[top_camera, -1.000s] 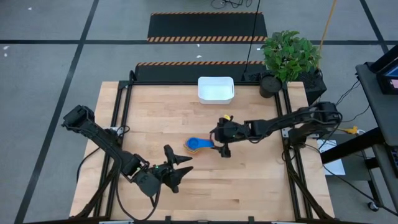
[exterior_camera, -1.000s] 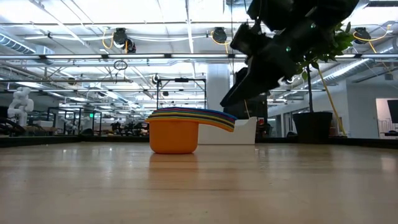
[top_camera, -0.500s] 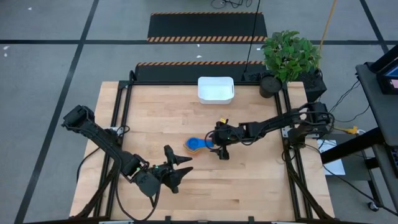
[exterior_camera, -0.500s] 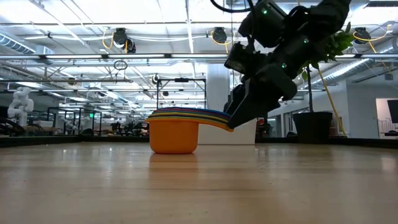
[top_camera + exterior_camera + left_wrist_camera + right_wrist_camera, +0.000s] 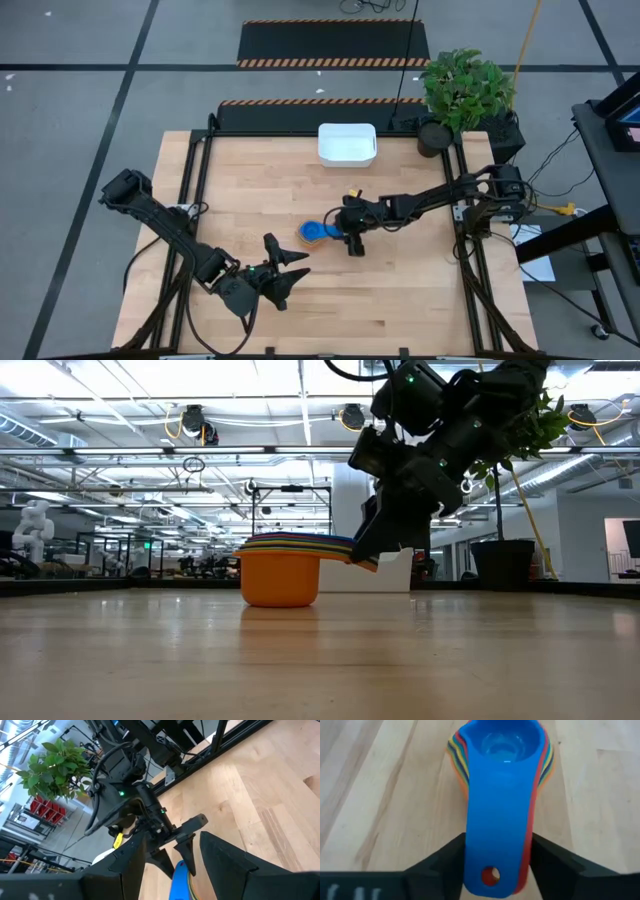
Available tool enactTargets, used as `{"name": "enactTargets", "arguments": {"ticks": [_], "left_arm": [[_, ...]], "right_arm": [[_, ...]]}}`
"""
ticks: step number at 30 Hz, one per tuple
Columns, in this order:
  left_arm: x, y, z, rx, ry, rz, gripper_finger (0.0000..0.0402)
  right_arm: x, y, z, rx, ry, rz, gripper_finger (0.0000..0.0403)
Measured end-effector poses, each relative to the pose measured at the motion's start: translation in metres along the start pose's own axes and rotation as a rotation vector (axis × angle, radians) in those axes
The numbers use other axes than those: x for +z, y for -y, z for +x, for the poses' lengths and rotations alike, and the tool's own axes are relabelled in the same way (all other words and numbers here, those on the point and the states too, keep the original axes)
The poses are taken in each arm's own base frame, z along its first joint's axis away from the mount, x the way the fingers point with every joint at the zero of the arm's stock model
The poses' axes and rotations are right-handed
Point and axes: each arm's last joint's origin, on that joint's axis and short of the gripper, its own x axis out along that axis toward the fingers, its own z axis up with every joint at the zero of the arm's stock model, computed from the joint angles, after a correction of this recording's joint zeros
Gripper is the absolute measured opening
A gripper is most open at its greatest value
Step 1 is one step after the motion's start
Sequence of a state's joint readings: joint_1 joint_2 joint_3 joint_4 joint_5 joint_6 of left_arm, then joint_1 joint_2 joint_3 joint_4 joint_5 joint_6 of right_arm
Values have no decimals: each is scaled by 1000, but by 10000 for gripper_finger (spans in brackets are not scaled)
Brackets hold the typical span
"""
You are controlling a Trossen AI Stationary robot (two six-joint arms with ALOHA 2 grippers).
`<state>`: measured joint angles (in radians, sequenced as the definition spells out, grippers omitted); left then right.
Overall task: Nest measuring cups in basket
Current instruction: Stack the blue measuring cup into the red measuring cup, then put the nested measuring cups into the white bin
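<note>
A: Where do we stand with the right gripper (image 5: 347,236)?

B: Our fingers (image 5: 445,857) sit one on each side of the stacked handles of the measuring cups (image 5: 501,795), with the blue handle running straight between them. In the right wrist view the pads look to be against the handle edges, or very nearly; we cannot tell whether they are pressing yet. We call the jaws narrow around the handles, not a sure hold.

A: And the cups themselves?

B: Already nested in one stack (image 5: 283,570), the orange one outermost, resting on the table (image 5: 400,290) directly ahead of our fingertips. The basket (image 5: 347,144) is well apart from us, beyond the stack toward the far edge, with nothing in it that we can see.

A: What worries us?

B: We judge that the handles are thin, fanned and only loosely stacked. If we squeeze only the top ones, the lower cups may stay behind or slide out when we lift. A grip this far out on the handles also puts the bowls' weight ahead of our fingers, so the stack could droop or twist.

A: The other arm?

B: Our left gripper (image 5: 290,271) waits near the front of the table, jaws apart and holding nothing, well clear of the stack. The plant (image 5: 465,90) stands beside the basket, so a wide carry could brush it.
</note>
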<state>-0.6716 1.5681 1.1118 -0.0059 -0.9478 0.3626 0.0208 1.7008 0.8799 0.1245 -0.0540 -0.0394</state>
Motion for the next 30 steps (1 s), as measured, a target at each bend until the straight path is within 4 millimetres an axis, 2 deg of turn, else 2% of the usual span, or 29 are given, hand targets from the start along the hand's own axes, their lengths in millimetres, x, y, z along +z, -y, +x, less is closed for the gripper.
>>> {"name": "enactTargets", "arguments": {"ticks": [5, 10, 15, 25, 30], "left_arm": [[0, 0, 0, 0, 0, -1, 191], [0, 0, 0, 0, 0, -1, 191], [0, 0, 0, 0, 0, -1, 191], [0, 0, 0, 0, 0, -17, 191], [0, 0, 0, 0, 0, -28, 191]], "right_arm": [[0, 0, 0, 1, -1, 29, 151], [1, 0, 0, 0, 14, 47, 147], [2, 0, 0, 2, 20, 66, 168], [2, 0, 0, 2, 19, 106, 237], [3, -1, -4, 2, 18, 102, 255]]}}
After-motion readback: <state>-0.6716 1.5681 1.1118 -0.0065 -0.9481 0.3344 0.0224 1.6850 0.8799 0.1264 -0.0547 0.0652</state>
